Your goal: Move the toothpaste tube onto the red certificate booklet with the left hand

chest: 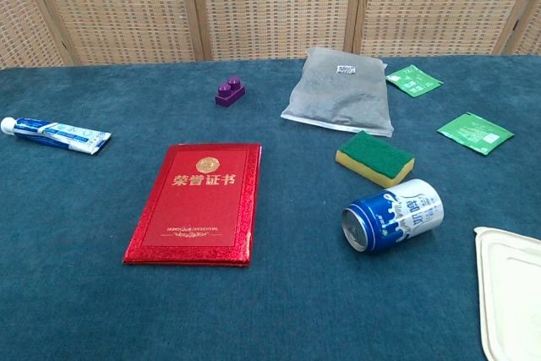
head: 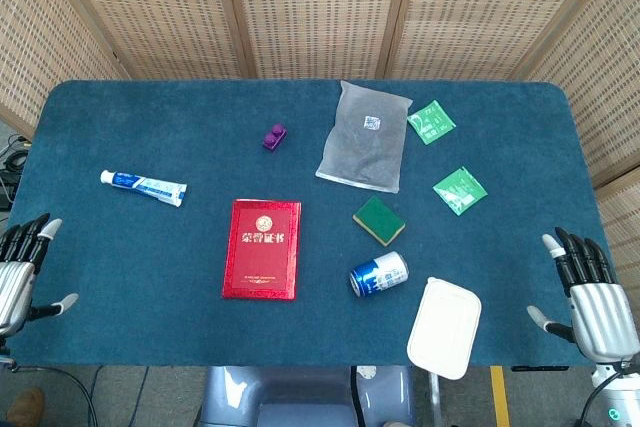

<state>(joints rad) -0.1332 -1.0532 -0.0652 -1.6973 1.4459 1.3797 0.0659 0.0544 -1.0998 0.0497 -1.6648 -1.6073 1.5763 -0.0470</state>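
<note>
Left hand [head: 20,272] hovers at the lower-left edge of the frame, fingers spread, holding nothing. Right hand [head: 590,297] sits lower right, equally empty. Toothpaste tube [head: 143,187] lies flat at left, well apart from the red certificate booklet [head: 262,248] at centre.

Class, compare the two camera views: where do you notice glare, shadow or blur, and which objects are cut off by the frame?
Head view: even light, soft shadows, all sharp but the moving left hand; both hands sit at the frame's lower corners. Chest view: red certificate booklet glints along its foil edges, white lidded box is cropped at right, toothpaste tube sharp.
</note>
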